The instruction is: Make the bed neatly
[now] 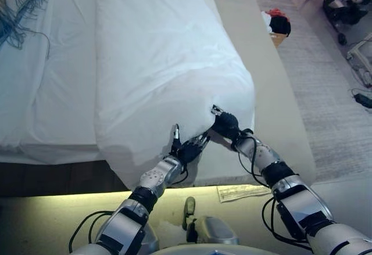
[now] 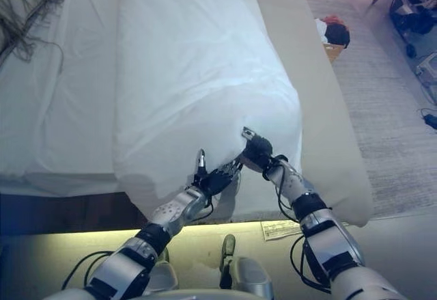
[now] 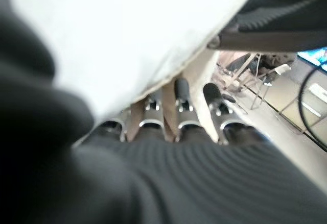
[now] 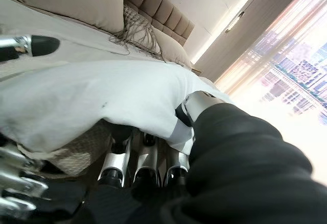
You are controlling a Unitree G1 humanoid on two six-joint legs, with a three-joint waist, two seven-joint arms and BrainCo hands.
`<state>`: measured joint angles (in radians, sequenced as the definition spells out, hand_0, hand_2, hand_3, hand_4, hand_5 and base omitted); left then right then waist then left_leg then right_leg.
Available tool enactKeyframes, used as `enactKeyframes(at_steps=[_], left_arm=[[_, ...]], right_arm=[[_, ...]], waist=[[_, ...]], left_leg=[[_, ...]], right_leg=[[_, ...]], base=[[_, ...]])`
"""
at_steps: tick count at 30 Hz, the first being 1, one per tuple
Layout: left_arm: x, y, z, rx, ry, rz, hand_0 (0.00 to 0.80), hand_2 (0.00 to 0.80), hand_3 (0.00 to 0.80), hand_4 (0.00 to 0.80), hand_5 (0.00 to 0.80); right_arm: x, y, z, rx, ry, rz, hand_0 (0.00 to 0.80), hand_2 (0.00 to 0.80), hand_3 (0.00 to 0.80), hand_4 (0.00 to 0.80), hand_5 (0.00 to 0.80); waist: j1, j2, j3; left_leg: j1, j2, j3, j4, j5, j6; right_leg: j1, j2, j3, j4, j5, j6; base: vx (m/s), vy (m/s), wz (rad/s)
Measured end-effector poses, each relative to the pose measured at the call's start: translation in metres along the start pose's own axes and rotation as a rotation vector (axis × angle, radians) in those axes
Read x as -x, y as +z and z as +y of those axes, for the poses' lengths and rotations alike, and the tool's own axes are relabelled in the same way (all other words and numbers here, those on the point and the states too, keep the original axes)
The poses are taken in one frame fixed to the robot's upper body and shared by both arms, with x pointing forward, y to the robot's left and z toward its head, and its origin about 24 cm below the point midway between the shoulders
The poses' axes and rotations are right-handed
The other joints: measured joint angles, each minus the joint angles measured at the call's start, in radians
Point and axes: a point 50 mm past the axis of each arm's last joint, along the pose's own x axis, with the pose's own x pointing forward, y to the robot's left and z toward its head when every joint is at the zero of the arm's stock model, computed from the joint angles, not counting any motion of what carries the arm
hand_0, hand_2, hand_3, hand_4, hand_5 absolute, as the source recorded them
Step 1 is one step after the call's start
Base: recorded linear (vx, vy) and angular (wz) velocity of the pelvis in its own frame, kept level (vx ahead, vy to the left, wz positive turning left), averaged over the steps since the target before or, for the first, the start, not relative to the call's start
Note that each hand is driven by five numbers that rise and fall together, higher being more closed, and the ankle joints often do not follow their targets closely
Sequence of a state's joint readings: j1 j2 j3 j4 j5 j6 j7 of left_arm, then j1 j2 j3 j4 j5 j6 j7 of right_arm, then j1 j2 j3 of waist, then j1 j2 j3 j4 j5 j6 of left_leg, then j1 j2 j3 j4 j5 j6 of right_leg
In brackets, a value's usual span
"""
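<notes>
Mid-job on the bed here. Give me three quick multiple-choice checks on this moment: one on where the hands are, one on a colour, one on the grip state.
1. Where are both hands?
A. At the near corner of the white duvet
B. On the pillows by the headboard
C. On the basket on the rug

2. What colour is the folded-over duvet?
A. Dark blue
B. White
C. Red

3. What is the right hand doing?
A. Hanging open, clear of the bed
B. Flat on the floor
C. Fingers under the duvet's edge, thumb on top, pinching it

Answers:
1 A: the left hand and right hand meet at the near corner of the white duvet.
2 B: it shows white in both eye views.
3 C: the right wrist view shows its fingers under the edge and the thumb over it.
</notes>
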<state>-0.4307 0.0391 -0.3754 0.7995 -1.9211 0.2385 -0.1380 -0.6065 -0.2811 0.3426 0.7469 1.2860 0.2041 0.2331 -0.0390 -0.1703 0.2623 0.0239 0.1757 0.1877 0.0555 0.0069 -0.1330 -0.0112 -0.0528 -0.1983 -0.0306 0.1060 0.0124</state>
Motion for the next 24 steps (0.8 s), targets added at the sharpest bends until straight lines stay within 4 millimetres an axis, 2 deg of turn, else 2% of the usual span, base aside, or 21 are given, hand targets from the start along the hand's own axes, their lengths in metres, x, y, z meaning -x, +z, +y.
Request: enactKeyframes(at_steps=[1,2,3,8,17,18,19,24], left_arm=[[0.0,0.001,0.0,-0.003,0.001,-0.01,0.0,0.0,0.0,0.0,0.0],[0.0,0.002,0.0,-0.005,0.001,-0.021,0.314,0.314,0.314,0.314,0.314],[0.0,0.003,0.0,-0.007,0.001,-0.033,0.787,0.787,0.787,0.787,0.787],[0.001,0.011,0.0,0.01,0.002,-0.107,0.8,0.8,0.8,0.8,0.8],[0.003,0.017,0.005,0.021,0.039,-0.18,0.8,0.8,0.8,0.8,0.8],[0.004,0.017,0.007,0.028,0.046,-0.182,0.8,0.8,0.8,0.8,0.8],[0.005,0.016,0.009,0.04,0.053,-0.187,0.8,0.8,0.8,0.8,0.8],[0.014,0.033,0.019,0.079,0.081,-0.264,0.8,0.8,0.8,0.8,0.8]], right_arm=[[0.001,-0.002,-0.001,-0.001,-0.004,0.005,0.8,0.8,0.8,0.8,0.8],[0.001,-0.003,-0.003,-0.003,-0.008,0.009,0.8,0.8,0.8,0.8,0.8],[0.002,-0.005,-0.004,-0.006,-0.011,0.015,0.8,0.8,0.8,0.8,0.8],[0.004,-0.01,-0.007,-0.003,-0.039,0.041,0.8,0.8,0.8,0.8,0.8],[0.008,-0.027,-0.014,0.01,-0.064,0.101,0.8,0.8,0.8,0.8,0.8],[0.009,-0.029,-0.015,0.011,-0.069,0.105,0.605,0.605,0.605,0.605,0.605],[0.01,-0.031,-0.017,0.014,-0.076,0.111,0.0,0.0,0.0,0.0,0.0],[0.016,-0.041,-0.024,0.061,-0.104,0.182,0.0,0.0,0.0,0.0,0.0]], waist=[[-0.001,-0.003,-0.006],[-0.002,-0.004,-0.01],[-0.002,-0.004,-0.014],[0.001,0.003,-0.017],[0.004,0.041,-0.034],[0.004,0.044,-0.035],[0.006,0.048,-0.037],[0.009,0.073,-0.05]], left_leg=[[0.001,0.0,0.001,-0.001,0.0,0.0],[0.001,0.0,0.001,-0.001,0.0,0.0],[0.001,0.0,0.001,-0.002,0.0,0.0],[0.008,-0.001,0.0,-0.003,0.0,0.0],[0.017,-0.003,-0.021,-0.014,0.001,0.0],[0.018,-0.003,-0.027,-0.015,0.002,0.0],[0.019,-0.003,-0.031,-0.016,0.002,0.0],[0.035,-0.005,-0.042,-0.038,0.01,-0.001]], right_leg=[[0.0,0.0,0.0,0.0,0.0,0.0],[0.0,0.0,0.0,0.0,0.0,0.0],[0.0,0.0,0.0,0.0,0.0,0.0],[0.009,-0.002,-0.001,0.0,0.0,0.0],[0.031,-0.002,-0.022,-0.012,-0.001,0.0],[0.037,-0.002,-0.028,-0.017,-0.001,0.0],[0.043,-0.002,-0.032,-0.021,-0.001,0.0],[0.065,-0.002,-0.049,-0.038,0.0,0.0]], base=[[0.032,0.024,-0.06],[0.034,0.045,-0.01],[0.042,0.063,0.0],[0.034,0.047,0.01],[0.018,0.02,0.07],[0.026,0.035,0.14],[0.03,0.036,0.13],[0.028,0.045,0.09]])
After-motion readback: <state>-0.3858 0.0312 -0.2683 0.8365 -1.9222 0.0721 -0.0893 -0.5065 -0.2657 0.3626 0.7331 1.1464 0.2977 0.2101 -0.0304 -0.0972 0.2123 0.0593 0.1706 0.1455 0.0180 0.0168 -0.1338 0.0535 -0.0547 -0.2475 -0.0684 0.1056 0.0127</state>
